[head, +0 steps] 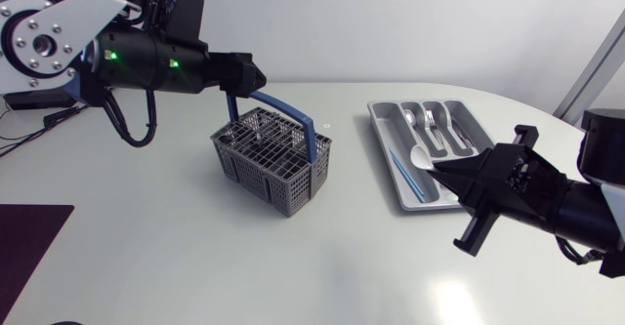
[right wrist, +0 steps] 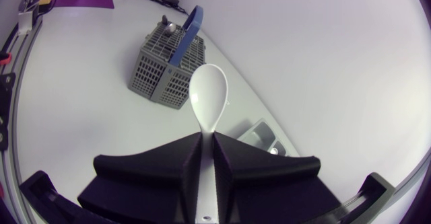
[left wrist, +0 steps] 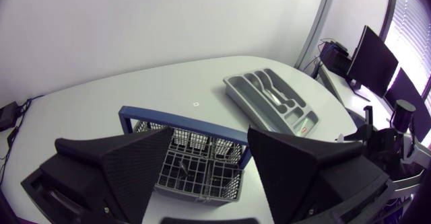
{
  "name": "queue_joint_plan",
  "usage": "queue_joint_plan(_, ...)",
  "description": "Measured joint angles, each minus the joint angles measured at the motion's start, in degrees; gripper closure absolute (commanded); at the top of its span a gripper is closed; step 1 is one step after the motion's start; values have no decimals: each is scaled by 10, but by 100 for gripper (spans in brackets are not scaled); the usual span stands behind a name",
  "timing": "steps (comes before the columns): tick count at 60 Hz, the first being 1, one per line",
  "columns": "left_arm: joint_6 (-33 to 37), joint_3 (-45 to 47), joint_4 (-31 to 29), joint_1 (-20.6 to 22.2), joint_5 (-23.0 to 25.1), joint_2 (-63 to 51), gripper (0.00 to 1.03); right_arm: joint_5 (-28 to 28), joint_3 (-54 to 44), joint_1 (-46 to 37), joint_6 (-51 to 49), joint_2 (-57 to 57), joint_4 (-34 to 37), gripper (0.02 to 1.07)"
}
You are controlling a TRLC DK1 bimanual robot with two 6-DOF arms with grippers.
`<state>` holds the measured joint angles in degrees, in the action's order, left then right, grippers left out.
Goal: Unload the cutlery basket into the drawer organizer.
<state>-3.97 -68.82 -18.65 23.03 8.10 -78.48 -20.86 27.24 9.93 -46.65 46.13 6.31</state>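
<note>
Right gripper (right wrist: 207,142) clenched on white spoon (right wrist: 208,95) by its handle, bowl out over drawer organizer (head: 383,132); left gripper (left wrist: 210,138) spread wide above cutlery basket (head: 266,165); risk: narrow pinch lets spoon swivel, landing crosswise on dividers.

The upright blue handle (head: 305,130) spans the basket's (head: 262,164) open top.

The right jaws hide the handle of the white spoon (right wrist: 208,96).

Bright, even light leaves soft shadows beside the basket (head: 270,161) and faint sheen on the table (head: 322,266).
</note>
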Motion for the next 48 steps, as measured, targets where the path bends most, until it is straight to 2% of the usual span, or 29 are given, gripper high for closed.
queue_joint_plan(13, 83, 21, -5, -6, -30, -10, 23, -86, 0, -113, -126, 61, 30, 97)
queue_joint_plan(23, 179, 28, -6, -39, -30, -32, 23, -137, 20, -206, -241, 144, 62, 97)
queue_joint_plan(37, 304, 42, -6, -84, -5, -38, 23, -154, 106, -284, -372, 270, 85, 97)
queue_joint_plan(48, 389, 55, -8, -94, 9, -41, 23, -148, 195, -314, -444, 379, 125, 97)
